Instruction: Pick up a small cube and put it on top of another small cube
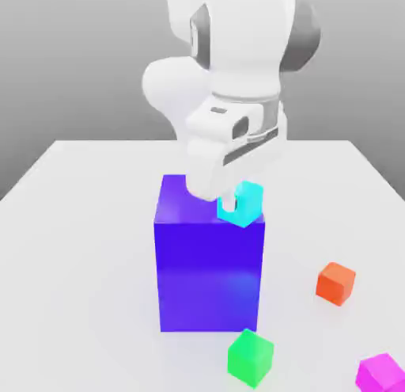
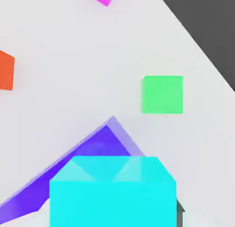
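Gripper (image 1: pixel 235 199) clamps the cyan cube (image 1: pixel 242 204) at the blue block's (image 1: pixel 207 272) top edge, roughly two o'clock; green cube (image 1: pixel 251 356) waits at six; an off-centre release there could tip cyan off, since the target is so small.

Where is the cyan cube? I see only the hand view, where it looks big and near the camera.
Observer: In the exterior view, the gripper is shut on the cyan cube, at the blue block's top corner on that view's right.
Operator: Is this block tall?
Observer: Yes, far taller than the green cube, which sits on the table in front of it.
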